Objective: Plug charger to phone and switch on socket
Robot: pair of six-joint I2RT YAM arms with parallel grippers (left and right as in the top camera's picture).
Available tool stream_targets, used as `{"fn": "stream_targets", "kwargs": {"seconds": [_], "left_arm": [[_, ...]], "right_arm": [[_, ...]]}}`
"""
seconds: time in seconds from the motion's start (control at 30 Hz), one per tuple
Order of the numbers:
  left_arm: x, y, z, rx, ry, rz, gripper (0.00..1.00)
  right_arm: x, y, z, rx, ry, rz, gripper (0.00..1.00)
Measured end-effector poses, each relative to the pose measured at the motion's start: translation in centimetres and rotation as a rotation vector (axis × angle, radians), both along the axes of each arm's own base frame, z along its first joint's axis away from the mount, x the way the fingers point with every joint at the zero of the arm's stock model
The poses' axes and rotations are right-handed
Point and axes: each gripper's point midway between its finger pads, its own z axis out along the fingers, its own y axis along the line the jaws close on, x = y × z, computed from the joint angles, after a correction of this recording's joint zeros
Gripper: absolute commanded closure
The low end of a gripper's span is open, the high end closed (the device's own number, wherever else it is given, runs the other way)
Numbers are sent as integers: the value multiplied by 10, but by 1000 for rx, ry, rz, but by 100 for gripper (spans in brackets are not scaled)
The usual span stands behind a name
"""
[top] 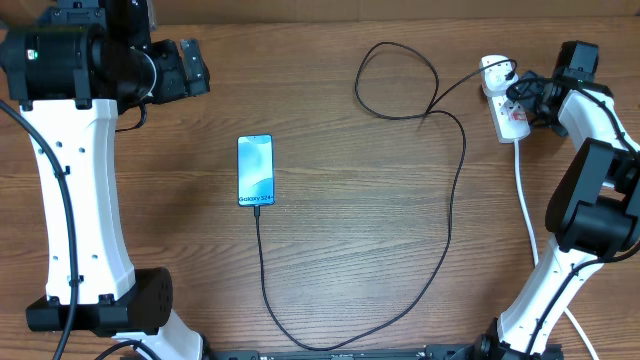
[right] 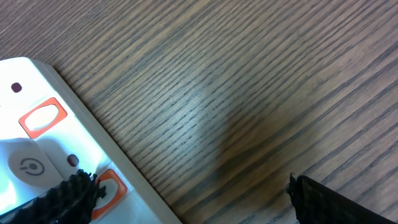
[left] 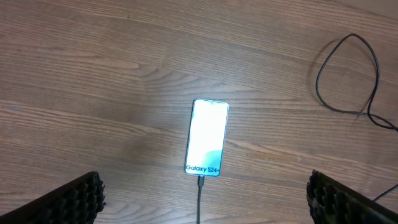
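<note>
Plug step looks done: the charger [left: 199,202] tip sits in the bottom edge of the phone [top: 255,170], and the screen is lit. The phone lies flat mid-table, left of centre, directly below the left wrist. Left fingers [left: 71,200] are spread wide, holding nothing, well above the phone.

Switch step looks pending. The socket [right: 62,140] is at the far right edge of the table [right: 249,93]. Right fingers [right: 62,202] are spread wide, empty, with one tip just beside the near switch [right: 111,186]. Cannot tell if it touches, or whether the switch is on.

- Table: brown wood-grain, matte.
- Socket: glossy white plastic bar with rounded corners; switches are orange-red rounded rectangles.
- Thick white cord [top: 522,190] trails toward the front.
- Charger: thin black cable in slack loops.
- Phone: slim glassy slab with rounded corners.
- Finger pads: black, nubby.
</note>
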Motion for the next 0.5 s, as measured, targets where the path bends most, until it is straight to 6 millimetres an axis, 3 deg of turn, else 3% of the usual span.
{"fn": "stream_targets", "kwargs": {"seconds": [0.5], "left_arm": [[0,0,0,0,0,0,1]], "right_arm": [[-3,3,-1,19,14,0,0]]}}
